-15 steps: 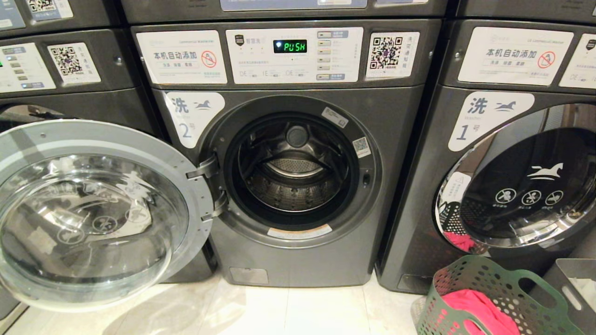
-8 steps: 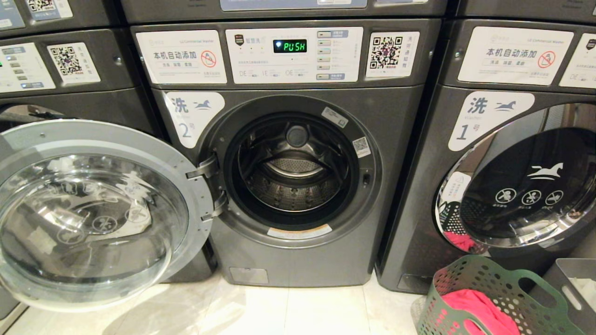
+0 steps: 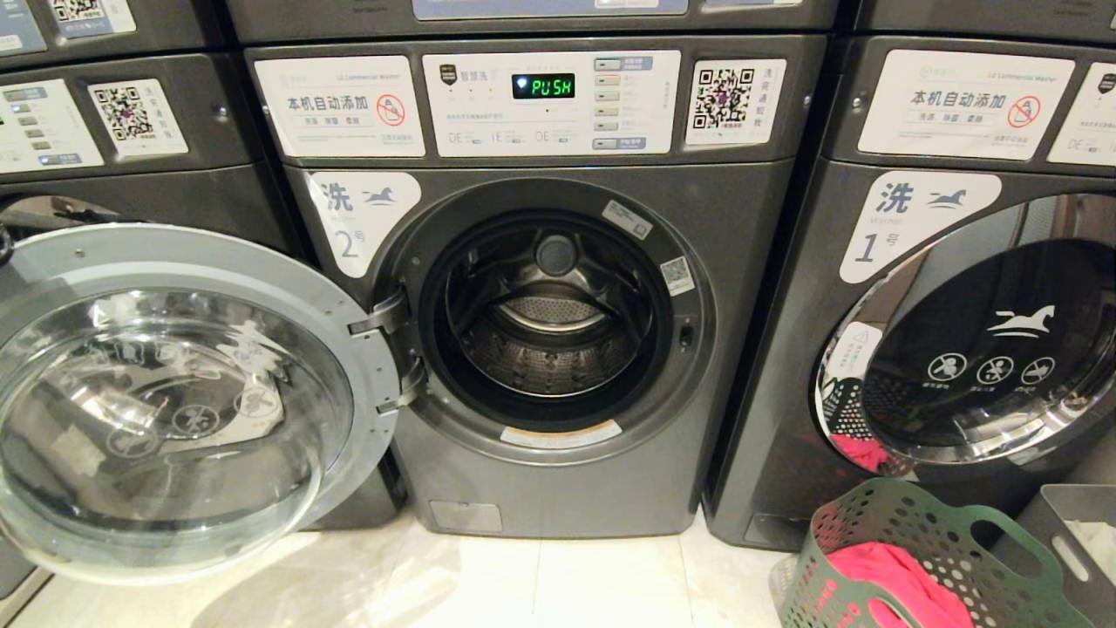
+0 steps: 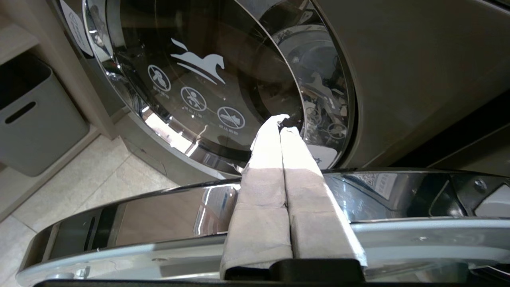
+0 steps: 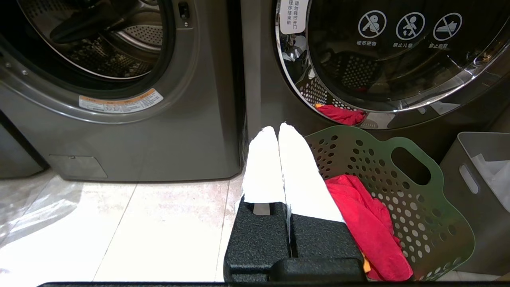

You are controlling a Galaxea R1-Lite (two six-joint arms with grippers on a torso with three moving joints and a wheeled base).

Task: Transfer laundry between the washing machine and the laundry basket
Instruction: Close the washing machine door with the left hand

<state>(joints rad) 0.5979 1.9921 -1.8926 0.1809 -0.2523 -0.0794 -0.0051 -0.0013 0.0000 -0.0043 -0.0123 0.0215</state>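
Nearest the robot, the right gripper (image 5: 278, 131) hangs with fingers pressed together and empty just beside the green laundry basket (image 5: 402, 187), where a red-pink garment (image 5: 366, 223) lies heaped on the floor-standing basket's near side. Across the tiled floor (image 3: 540, 576), the left gripper (image 4: 283, 123), fingers likewise closed on nothing, sits at the chrome rim of the swung-open door (image 3: 183, 392). Beyond, washing machine 2 (image 3: 558, 331) gapes with a bare drum, so unloading looks done, calling for the left gripper to push the door shut.
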